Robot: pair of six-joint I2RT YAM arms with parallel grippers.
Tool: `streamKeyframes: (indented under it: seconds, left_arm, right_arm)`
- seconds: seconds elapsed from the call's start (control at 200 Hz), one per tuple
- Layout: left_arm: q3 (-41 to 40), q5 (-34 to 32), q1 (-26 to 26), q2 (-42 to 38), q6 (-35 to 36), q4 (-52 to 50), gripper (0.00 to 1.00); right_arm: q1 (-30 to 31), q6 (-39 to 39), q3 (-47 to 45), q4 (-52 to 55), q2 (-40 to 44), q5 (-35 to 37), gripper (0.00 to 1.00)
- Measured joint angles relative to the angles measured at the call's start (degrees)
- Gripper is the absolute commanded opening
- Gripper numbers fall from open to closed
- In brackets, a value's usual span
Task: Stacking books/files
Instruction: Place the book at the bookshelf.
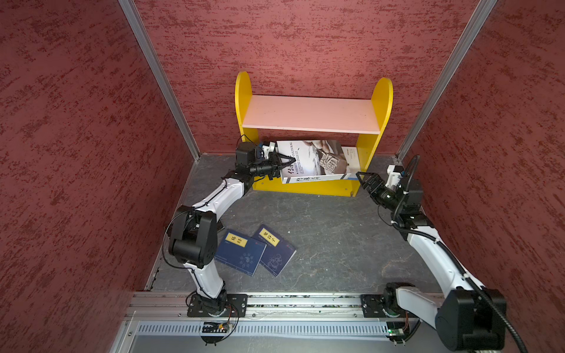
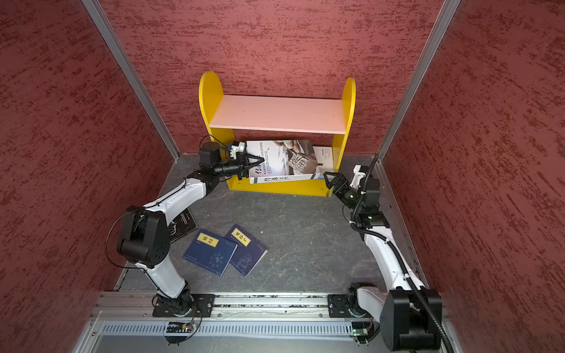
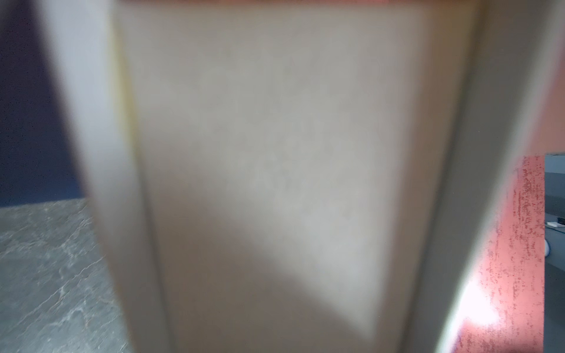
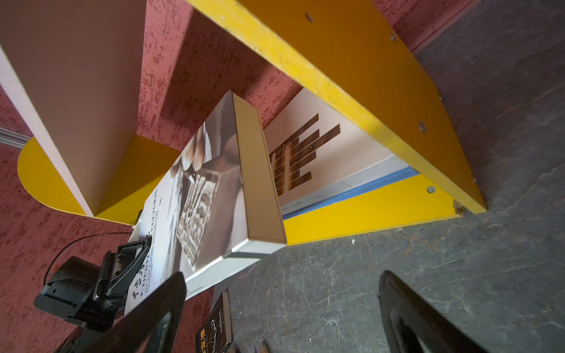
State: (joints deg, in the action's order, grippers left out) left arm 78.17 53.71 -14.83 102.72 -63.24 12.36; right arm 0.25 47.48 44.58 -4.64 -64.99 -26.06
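Inside a red-walled cell, a yellow shelf (image 1: 382, 101) is set against the far wall. A large white-and-grey book (image 1: 318, 159) is held tilted in the lower compartment, clamped at its left edge by the left gripper (image 1: 289, 162) — the jaws are drawn narrow around the cover. A second white book (image 1: 351, 154) is laid flat beside the shelf's right side panel. The right gripper (image 1: 361, 180) is spread wide and empty, just beside the tilted book's near right corner. On the grey floor (image 1: 336, 244), near left, a left navy book (image 1: 240, 252) and a right navy book (image 1: 276, 252) are laid touching; a black book (image 2: 185, 224) is partly hidden under the left arm.
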Motion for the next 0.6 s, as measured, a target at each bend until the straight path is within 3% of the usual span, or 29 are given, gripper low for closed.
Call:
streamKeyframes:
  seconds: [0.601]
  left_arm:
    - [22.8, 2.2, -1.4, 17.9, -1.0, -0.7, 0.23]
  right_arm:
    - [0.0, 0.0, 5.7, -2.9, -7.9, 0.4, 0.99]
